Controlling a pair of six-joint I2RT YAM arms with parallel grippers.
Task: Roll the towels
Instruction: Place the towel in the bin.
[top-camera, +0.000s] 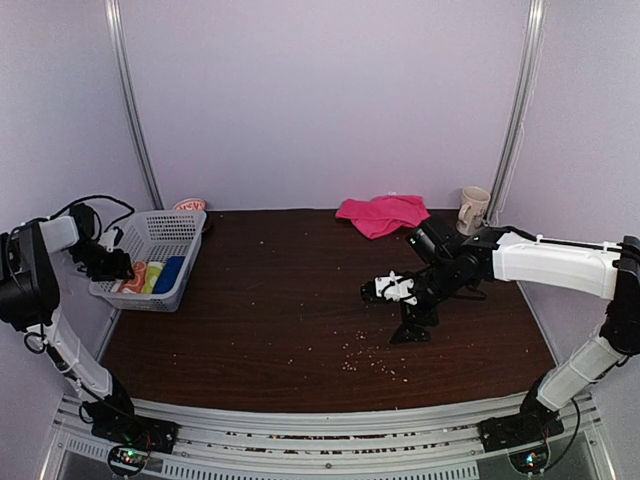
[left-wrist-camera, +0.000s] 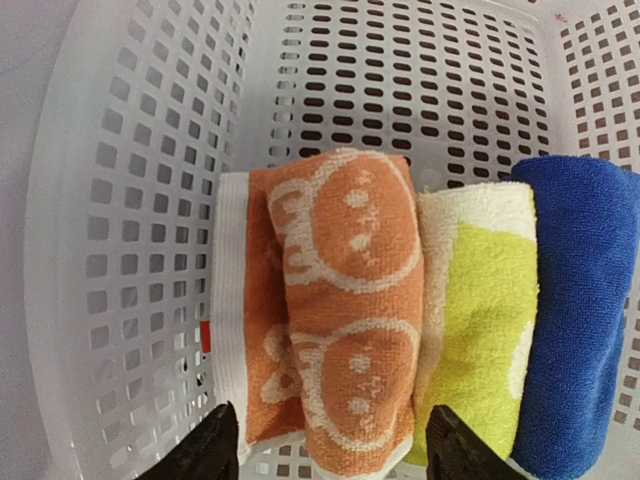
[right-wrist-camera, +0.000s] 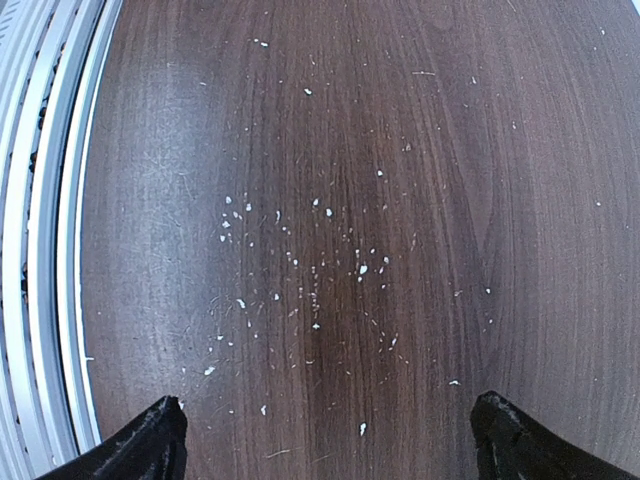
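Observation:
The orange towel (left-wrist-camera: 340, 300) with its cream cartoon pattern lies rolled in the white lattice basket (left-wrist-camera: 130, 200), at its left end. My left gripper (left-wrist-camera: 330, 450) hangs over the roll's near end, open, one finger on each side of it and not pinching. From the top view this gripper (top-camera: 118, 265) reaches into the basket (top-camera: 170, 225) at the table's left edge, by the orange towel (top-camera: 133, 277). The pink towel (top-camera: 382, 213) lies crumpled at the back of the table. My right gripper (top-camera: 405, 328) points down at bare wood mid-right, wide open (right-wrist-camera: 330, 440) and holding nothing.
A yellow-green roll (left-wrist-camera: 480, 330) and a blue roll (left-wrist-camera: 580, 320) lie beside the orange one in the basket. A cream mug (top-camera: 473, 209) stands at the back right by the pink towel. White crumbs (right-wrist-camera: 320, 270) speckle the dark wood under the right gripper.

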